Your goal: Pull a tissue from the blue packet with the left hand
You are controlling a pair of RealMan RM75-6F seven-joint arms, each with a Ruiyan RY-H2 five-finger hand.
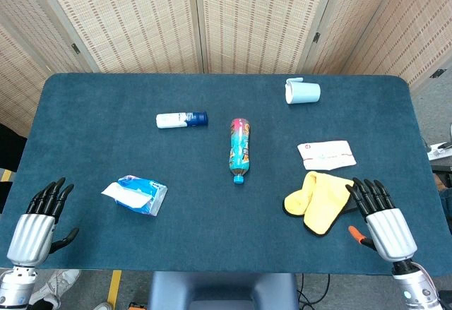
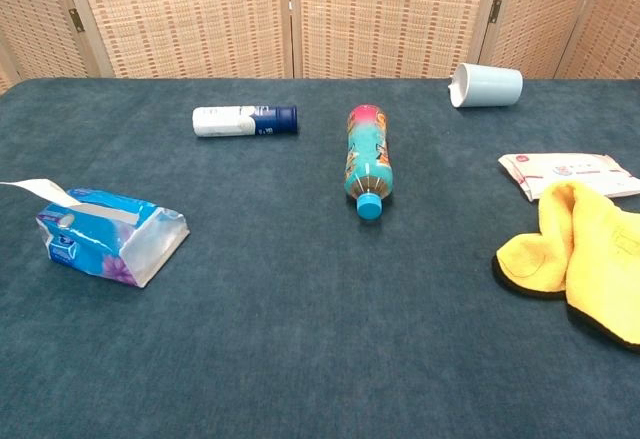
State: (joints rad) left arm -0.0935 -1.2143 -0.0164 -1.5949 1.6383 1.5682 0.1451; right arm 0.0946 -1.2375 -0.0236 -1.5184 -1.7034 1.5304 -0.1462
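The blue tissue packet (image 1: 137, 194) (image 2: 108, 236) lies on the front left of the table, with a white tissue (image 2: 38, 191) sticking out of its left end. My left hand (image 1: 39, 224) rests at the table's front-left corner, a short way left of the packet, fingers straight and apart, holding nothing. My right hand (image 1: 381, 221) lies at the front right beside a yellow cloth, also empty with fingers extended. Neither hand shows in the chest view.
A white and blue tube (image 1: 181, 119) and a colourful bottle (image 1: 239, 148) lie mid-table. A pale blue cup (image 1: 303, 91) lies on its side at the back right. A white wipes packet (image 1: 326, 154) and yellow cloth (image 1: 319, 197) sit right. The table (image 1: 212, 246) is dark blue.
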